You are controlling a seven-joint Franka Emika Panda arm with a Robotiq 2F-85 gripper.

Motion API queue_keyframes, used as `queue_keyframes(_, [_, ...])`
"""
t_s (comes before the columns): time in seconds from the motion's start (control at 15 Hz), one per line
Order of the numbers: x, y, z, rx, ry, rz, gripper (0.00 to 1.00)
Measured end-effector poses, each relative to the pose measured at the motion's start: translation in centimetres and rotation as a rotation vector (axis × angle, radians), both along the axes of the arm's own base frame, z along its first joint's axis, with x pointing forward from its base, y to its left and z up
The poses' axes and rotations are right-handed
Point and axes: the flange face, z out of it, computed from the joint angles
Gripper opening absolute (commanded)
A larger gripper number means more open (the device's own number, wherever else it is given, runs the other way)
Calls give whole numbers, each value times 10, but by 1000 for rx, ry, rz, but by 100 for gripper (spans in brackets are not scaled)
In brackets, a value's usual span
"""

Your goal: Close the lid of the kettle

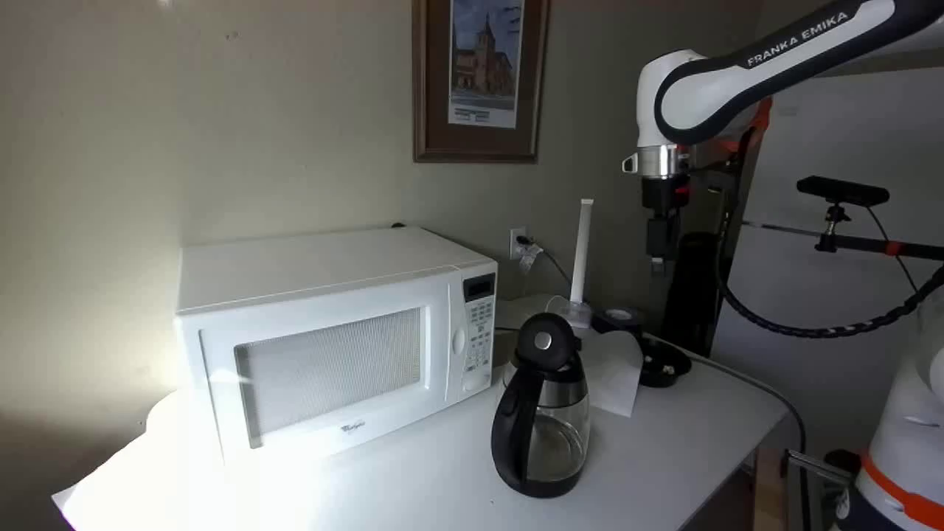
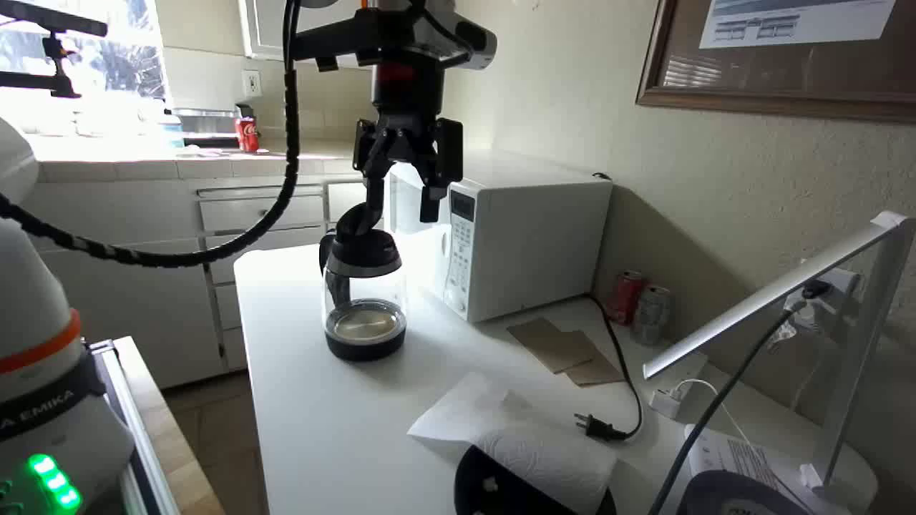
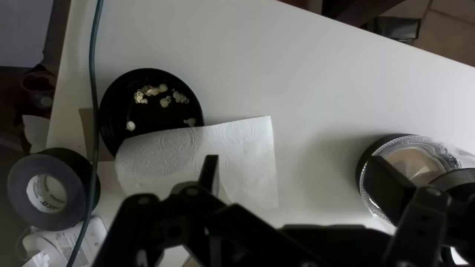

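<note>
In an exterior view one white table (image 1: 442, 479) spreads across the lower part of the frame, and one arm (image 1: 782, 68) comes in from the upper right corner. One white microwave (image 1: 332, 354) stands left of centre there; one framed picture (image 1: 483, 74) hangs at upper centre. One kettle (image 1: 553, 417) stands upright on the table, lower centre of that frame, just beside the microwave; in the wrist view the right edge cuts it off.

One gripper (image 2: 402, 204) hangs at upper centre in an exterior view, its two fingers (image 2: 431, 205) spread apart. In the wrist view, one paper towel (image 3: 245, 159) at centre overlaps the rim of one black dish (image 3: 152, 78), upper left. Two flat brown pieces (image 2: 547, 345) lie right of centre in an exterior view. One tape roll (image 3: 74, 193) sits at lower left in the wrist view. Three cans (image 2: 627, 297) show in an exterior view: a red and a silver at right, another red at upper left. Several popcorn pieces (image 3: 165, 101) lie in the dish, too clumped to count.

The kettle has a clear glass body, black base, silver band, black top and one black handle (image 1: 510, 431). Its single round black lid (image 1: 558, 348) stands raised and tilted above the neck, with one silver button (image 1: 543, 340) at its middle.
</note>
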Motion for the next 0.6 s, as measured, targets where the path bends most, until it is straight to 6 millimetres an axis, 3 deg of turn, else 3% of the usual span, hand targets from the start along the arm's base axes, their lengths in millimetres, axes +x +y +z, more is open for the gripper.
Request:
queue_keyframes(0.47, [0,0,0,0,0,0,100])
queue_keyframes(0.6, [5,9,2,-4,-5,26,100])
